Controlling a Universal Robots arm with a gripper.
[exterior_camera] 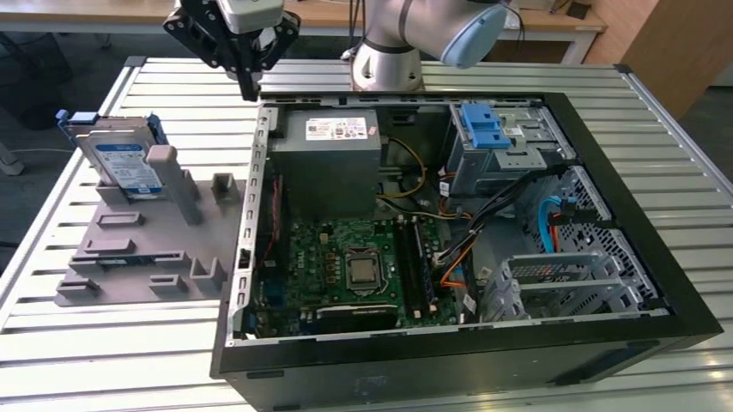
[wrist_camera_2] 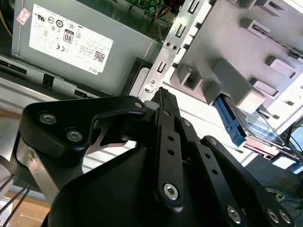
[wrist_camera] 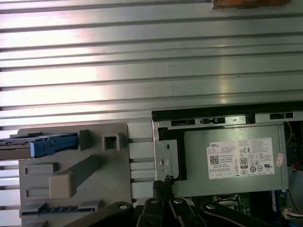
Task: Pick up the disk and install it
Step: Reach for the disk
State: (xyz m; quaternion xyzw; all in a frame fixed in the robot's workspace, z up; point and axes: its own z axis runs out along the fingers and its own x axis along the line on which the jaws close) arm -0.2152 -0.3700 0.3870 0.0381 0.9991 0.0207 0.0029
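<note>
Fingers (exterior_camera: pixel 247 84): pressed together, gripping nothing, hanging over the bench (exterior_camera: pixel 115 360) at the far corner of the case (exterior_camera: pixel 458 378).
Disk (exterior_camera: pixel 124 163): at the exterior view's left, standing on edge in the holder (exterior_camera: pixel 137 257), label outward, blue rails on, well apart from the fingers.
Holder: grey, flat on the bench, just beside the case.
Case: open, power supply (exterior_camera: pixel 332 163) nearest the fingers.

Slatted metal table (exterior_camera: pixel 115 343), open black computer case (exterior_camera: pixel 458 365) lying toward the exterior view's right, grey plastic stand (exterior_camera: pixel 126 253) just beside it on the left, robot arm's base (exterior_camera: pixel 384 73) at the far edge.
</note>
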